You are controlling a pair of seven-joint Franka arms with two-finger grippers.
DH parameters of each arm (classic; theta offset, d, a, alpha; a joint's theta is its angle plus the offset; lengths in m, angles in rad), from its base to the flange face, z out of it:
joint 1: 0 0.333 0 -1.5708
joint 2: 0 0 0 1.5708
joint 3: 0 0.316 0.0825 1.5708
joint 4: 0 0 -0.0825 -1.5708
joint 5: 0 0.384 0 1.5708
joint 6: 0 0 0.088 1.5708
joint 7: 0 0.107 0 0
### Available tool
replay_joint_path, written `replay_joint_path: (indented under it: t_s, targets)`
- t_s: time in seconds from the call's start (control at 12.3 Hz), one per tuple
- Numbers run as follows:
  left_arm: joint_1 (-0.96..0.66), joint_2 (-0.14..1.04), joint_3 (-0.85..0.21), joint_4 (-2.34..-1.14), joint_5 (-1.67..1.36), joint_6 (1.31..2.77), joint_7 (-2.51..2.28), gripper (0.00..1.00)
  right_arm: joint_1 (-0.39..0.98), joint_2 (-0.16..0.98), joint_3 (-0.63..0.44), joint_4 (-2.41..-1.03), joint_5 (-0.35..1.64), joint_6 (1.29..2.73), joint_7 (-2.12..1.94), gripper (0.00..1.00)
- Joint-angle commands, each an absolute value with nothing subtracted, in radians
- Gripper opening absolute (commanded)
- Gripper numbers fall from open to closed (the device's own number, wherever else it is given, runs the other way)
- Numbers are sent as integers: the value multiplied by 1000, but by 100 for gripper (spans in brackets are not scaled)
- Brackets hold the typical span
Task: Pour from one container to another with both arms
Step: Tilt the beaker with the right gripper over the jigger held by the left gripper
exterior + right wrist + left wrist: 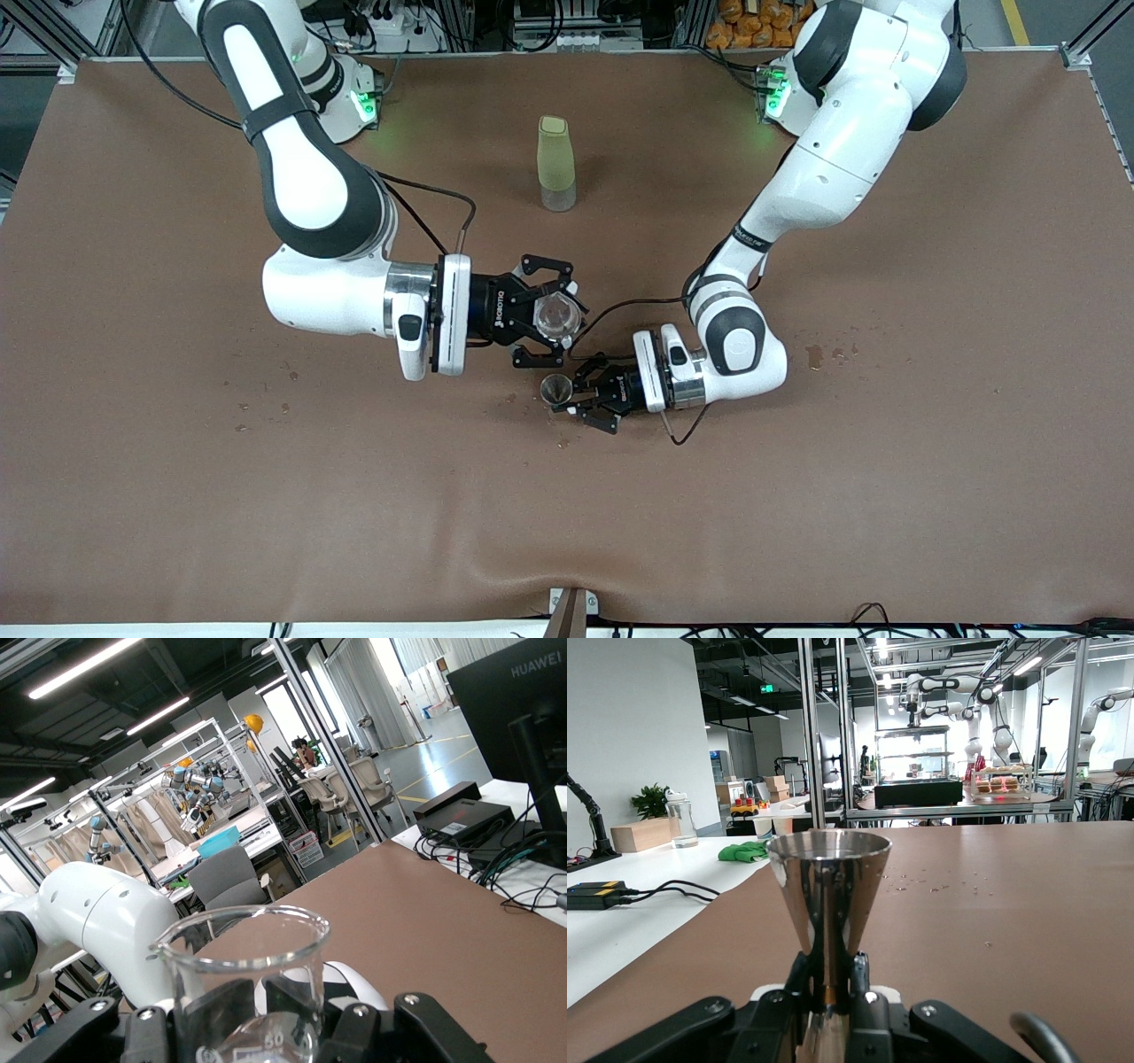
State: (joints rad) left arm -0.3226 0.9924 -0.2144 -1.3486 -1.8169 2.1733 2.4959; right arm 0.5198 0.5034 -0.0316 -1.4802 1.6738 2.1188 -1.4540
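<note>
A: While the right gripper [556, 319] hangs above the brown table [177, 487] near its middle, what is it clenched on?

B: Its fingers are clamped on the clear cup [556, 316], a small see-through beaker with a rolled lip. In the right wrist view the clear cup [241, 988] is tilted between the black fingers [208, 1014], rim slanting, with printed marks low on its wall. From the front camera you look straight down into its mouth.

A: And the left gripper [578, 396]?

B: It sits low, just nearer the front camera than the right one, and its fingers are pinched on the narrow waist of the metal jigger [556, 388]. The left wrist view shows the metal jigger [828, 904] upright, its upper cone flaring above the fingers [859, 979] that squeeze the waist.

A: How do the 2 vessels sit relative to each other?

B: Close but apart. In the front view the jigger's open rim shows just below the cup, a little nearer the camera. I cannot tell whether the jigger's foot touches the table.

A: Anything else on the table?

B: 1 tall pale-green bottle [555, 163] with a clear base stands upright, farther from the front camera than both grippers, between the 2 arm bases. A few small wet spots [828, 354] dot the cloth toward the left arm's end.
</note>
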Motion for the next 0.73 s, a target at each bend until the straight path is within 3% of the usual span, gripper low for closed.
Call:
replay_joint_path:
  t_s: [0.0,0.65]
  targets:
    - [-321,983,-210,-1345,-1836,2181,2522,0,552,456,-44,-1555,1799,2138,-1437,0]
    - [-311,956,-210,-1370,-1830,2171,2510,0,581,416,-44,-1603,1853,2169,-1232,0]
